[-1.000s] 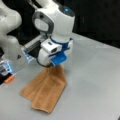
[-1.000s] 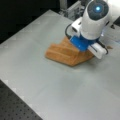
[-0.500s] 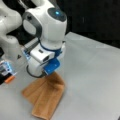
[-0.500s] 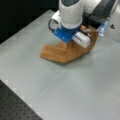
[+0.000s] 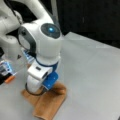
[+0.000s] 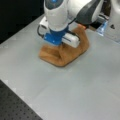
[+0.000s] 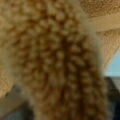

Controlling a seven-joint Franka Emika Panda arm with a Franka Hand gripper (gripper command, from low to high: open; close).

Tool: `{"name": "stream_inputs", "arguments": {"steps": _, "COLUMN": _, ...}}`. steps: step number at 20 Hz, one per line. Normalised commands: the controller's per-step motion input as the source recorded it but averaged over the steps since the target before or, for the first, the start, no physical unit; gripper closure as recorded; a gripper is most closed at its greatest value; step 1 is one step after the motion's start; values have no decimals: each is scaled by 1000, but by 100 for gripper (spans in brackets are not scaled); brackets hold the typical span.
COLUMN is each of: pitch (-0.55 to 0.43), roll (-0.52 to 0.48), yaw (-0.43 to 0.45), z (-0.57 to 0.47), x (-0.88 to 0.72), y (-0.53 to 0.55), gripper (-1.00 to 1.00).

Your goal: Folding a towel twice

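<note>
Tan terry of the towel (image 5: pixel 50 102) (image 6: pixel 62 53) (image 7: pixel 57 62) was held up off the table in the gripper, the rest lying on the table (image 6: pixel 82 85).

One towel (image 5: pixel 48 102) lies on one grey table (image 5: pixel 95 75), seen in both front views (image 6: pixel 62 53); its terry loops fill the wrist view (image 7: pixel 55 57). One robot arm (image 5: pixel 41 42) ends in one gripper (image 6: pixel 58 41). One small orange object (image 5: pixel 9 79) sits at a front view's left.
</note>
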Motion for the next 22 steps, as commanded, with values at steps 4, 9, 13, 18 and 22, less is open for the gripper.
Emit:
{"name": "stream_inputs", "arguments": {"steps": 4, "pitch": 1, "roll": 19, "yaw": 216, "z": -52, "x": 209, "y": -240, "gripper": 100}}
{"name": "stream_inputs", "arguments": {"steps": 9, "pitch": 23, "roll": 8, "yaw": 251, "z": 13, "x": 169, "y": -453, "gripper": 100}}
{"name": "stream_inputs", "arguments": {"steps": 13, "pitch": 55, "roll": -14, "yaw": 272, "z": 27, "x": 191, "y": -485, "gripper": 100}}
{"name": "stream_inputs", "arguments": {"steps": 18, "pitch": 31, "roll": 7, "yaw": 260, "z": -59, "x": 262, "y": -322, "gripper": 100}}
{"name": "stream_inputs", "arguments": {"steps": 22, "pitch": 0, "roll": 67, "yaw": 110, "z": -166, "x": 265, "y": -90, "gripper": 100}}
